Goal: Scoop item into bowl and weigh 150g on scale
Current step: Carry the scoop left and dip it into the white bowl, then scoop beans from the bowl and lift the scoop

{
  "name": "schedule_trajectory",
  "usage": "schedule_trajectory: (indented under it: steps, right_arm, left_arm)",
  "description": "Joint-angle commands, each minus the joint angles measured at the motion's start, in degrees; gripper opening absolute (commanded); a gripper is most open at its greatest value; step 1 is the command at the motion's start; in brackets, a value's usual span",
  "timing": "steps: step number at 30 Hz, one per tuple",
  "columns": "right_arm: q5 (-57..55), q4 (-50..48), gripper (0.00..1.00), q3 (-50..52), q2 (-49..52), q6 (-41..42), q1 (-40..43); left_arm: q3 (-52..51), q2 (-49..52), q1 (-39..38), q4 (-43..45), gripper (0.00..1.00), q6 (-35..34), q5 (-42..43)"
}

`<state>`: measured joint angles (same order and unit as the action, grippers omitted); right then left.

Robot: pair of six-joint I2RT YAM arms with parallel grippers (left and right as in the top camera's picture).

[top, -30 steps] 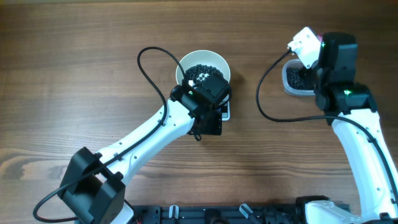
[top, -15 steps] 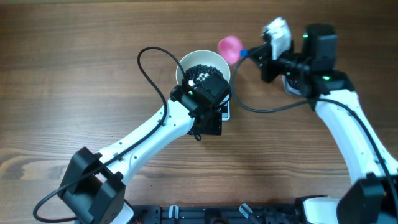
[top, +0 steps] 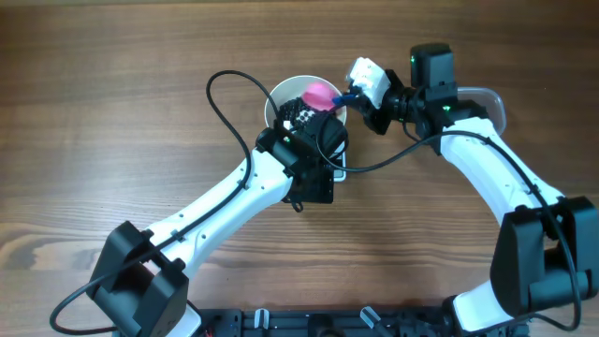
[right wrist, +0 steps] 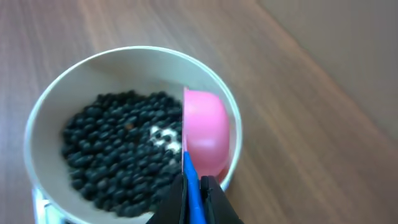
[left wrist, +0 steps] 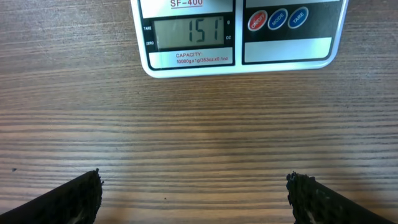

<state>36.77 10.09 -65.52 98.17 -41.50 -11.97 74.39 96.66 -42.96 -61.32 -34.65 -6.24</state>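
Your right claw point(right wrist: 198, 196) is clamped on the blue handle point(right wrist: 191, 177) of the small pink plastic scoop point(right wrist: 205, 137). The scoop is tipped on its side above the right inner edge of the round white bowl point(right wrist: 124, 53). I can't tell whether the scoop touches the rim, or whether anything is left in it. The glossy black bean-like pieces point(right wrist: 112, 143) lie in a loose heap in the bowl, with a patch of white bottom showing through. The bowl sits on the flat white kitchen scale point(left wrist: 239, 62), whose grey display point(left wrist: 186, 32) reads 151.

That is 1 over the target of 150, so I judge the filling is as good as done. Don't tip any more in. Lift the scoop straight up and clear of the rim, because any contact would load the platform and falsify the number. Then read the display again once nothing is moving. If you want 150 exactly, take out only a few pieces, slowly.

Your left claw point(left wrist: 196, 193) hangs low in front of the scale with its fingers wide apart, holding nothing. It should stay off the scale's front edge and buttons.

The brown wood-grain table point(left wrist: 199, 124) is flat and bare around the scale. The clear plastic tub point(top: 491, 101) is off to the right, partly under your right arm, so there is room to swing back to it.
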Motion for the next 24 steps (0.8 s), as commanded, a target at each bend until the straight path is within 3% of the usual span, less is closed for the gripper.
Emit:
schedule_trajectory:
  steps: [1, 7, 14, 17, 20, 24]
  right_arm:
    - [-2.9, -2.1, 0.04, -0.8, 1.1, -2.1, -0.2]
    - [-2.9, 1.0, 0.04, -0.8, 2.6, -6.5, -3.2]
    - [-3.9, 9.3, 0.04, -0.8, 3.5, -5.1, -5.7]
    - [1.0, 9.2, 0.04, -0.9, 1.9, 1.6, -5.1]
    - [10.6, 5.7, 0.04, -0.9, 0.5, 15.0, -1.9]
    - [20.9, 3.8, 0.04, -0.9, 0.5, 26.5, 4.6]
  left_arm:
    - [-0.3, 0.4, 0.3, 0.0, 1.0, -0.5, -1.1]
    - [-0.3, 0.4, 0.3, 0.0, 1.0, -0.5, -1.1]
    - [-0.3, 0.4, 0.3, 0.0, 1.0, -0.5, -1.1]
    - [-0.3, 0.4, 0.3, 0.0, 1.0, -0.5, -1.1]
    - [-0.3, 0.4, 0.3, 0.0, 1.0, -0.5, -1.1]
    - [-0.3, 0.4, 0.3, 0.0, 1.0, -0.5, -1.1]
